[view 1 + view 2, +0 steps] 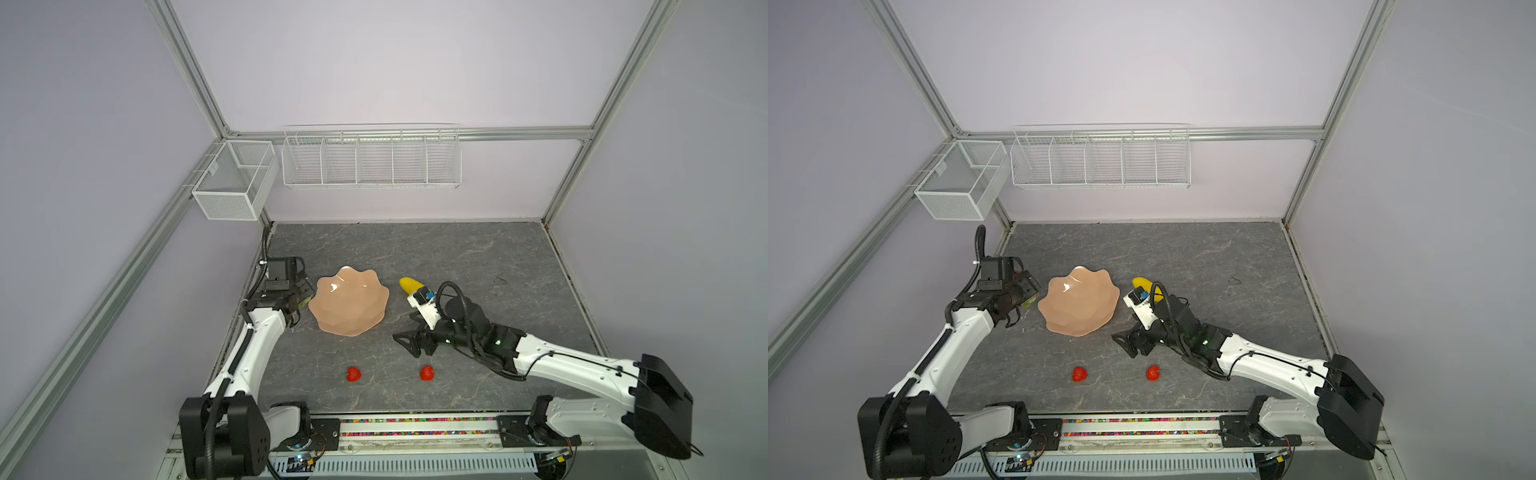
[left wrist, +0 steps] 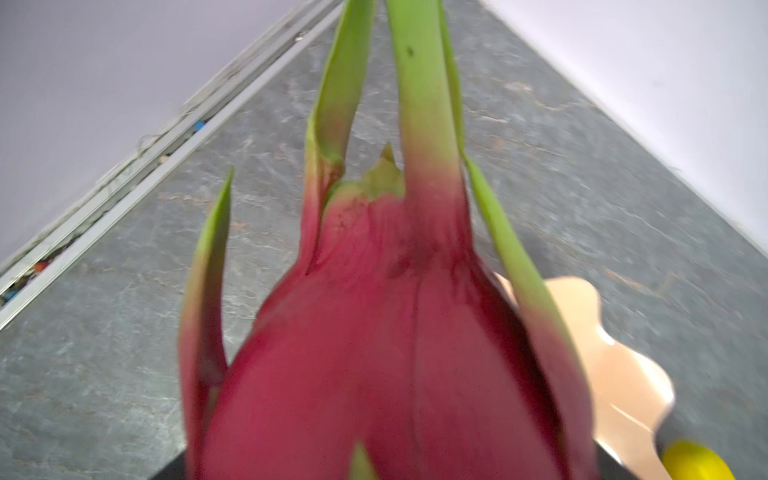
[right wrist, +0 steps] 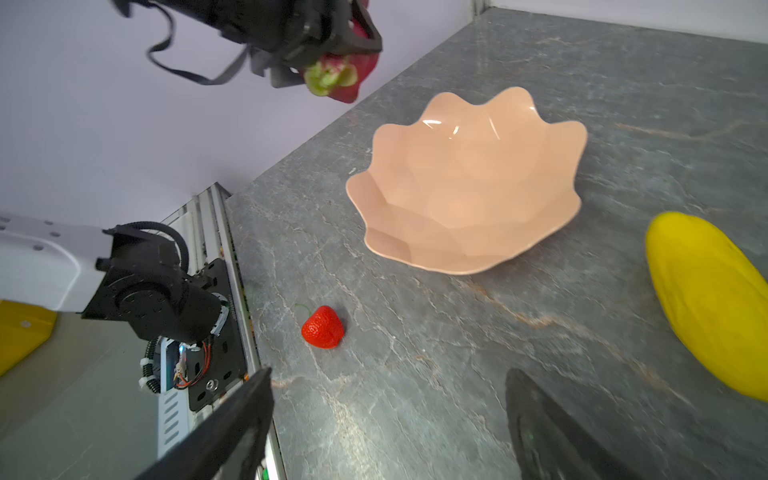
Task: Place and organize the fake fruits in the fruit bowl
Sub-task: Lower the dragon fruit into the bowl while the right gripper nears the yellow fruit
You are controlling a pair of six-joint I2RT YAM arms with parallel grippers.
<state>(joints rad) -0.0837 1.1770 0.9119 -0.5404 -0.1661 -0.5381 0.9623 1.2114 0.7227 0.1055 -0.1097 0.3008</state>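
The dragon fruit (image 2: 395, 353) is clasped in the left claw (image 3: 353, 54), magenta body pinched between the black jaws, green leafy tips pointing outward. In both top views that claw (image 1: 304, 290) is seen just beside the left rim of the bowl (image 1: 351, 303), with the fruit mostly hidden under it. From the right wrist view the fruit (image 3: 349, 79) appears raised off the worktop (image 1: 415, 257).

The peach-pink bowl (image 3: 465, 187) is set near the middle of the worktop, scalloped rim up, nothing inside.

The yellow ribbed fruit (image 1: 409, 285) is lying on the worktop just right of the bowl, apart from it, partly covered by the right arm's wrist in the top views.

The right claw (image 1: 409, 345) is spread wide and empty, well above the worktop in front of the bowl's right side; both its fingers (image 3: 232, 415) are seen parted.

Two strawberries (image 1: 354, 374) (image 1: 427, 373) are left on the worktop nearer the front edge, well apart from each other and from the bowl.
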